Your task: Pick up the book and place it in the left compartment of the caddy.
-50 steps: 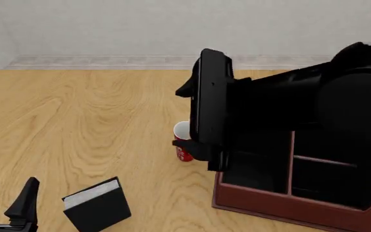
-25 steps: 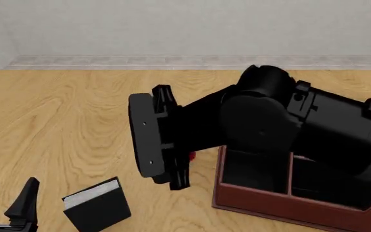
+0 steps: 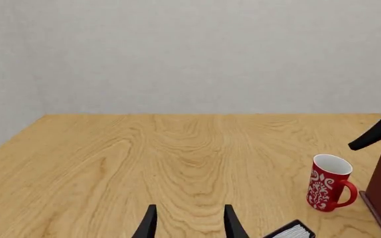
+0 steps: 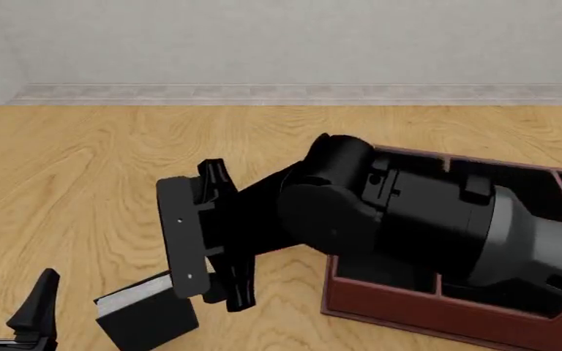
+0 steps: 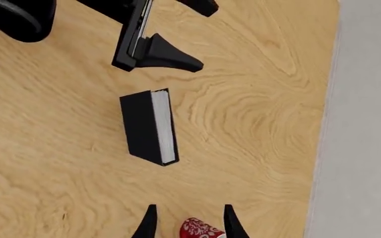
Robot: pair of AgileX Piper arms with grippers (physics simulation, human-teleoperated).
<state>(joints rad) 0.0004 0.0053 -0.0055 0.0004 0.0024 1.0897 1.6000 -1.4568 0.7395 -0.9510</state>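
The right gripper (image 5: 187, 220), open and empty, hangs above the thick black hardcover book (image 5: 148, 127) near the desk's front edge, presumably to grasp it.

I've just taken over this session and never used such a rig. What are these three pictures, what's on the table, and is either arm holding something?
Two robot arms with two-fingered grippers work at a wooden table. The front view looks forward over it; each wrist view looks along one arm's fingers. The right gripper is open and empty, hanging over the black book, which lies on the table. The left gripper is also open and empty near the table's front edge. Beside the book are a red patterned mug and the dark red caddy, whose compartments are partly hidden by the right arm.
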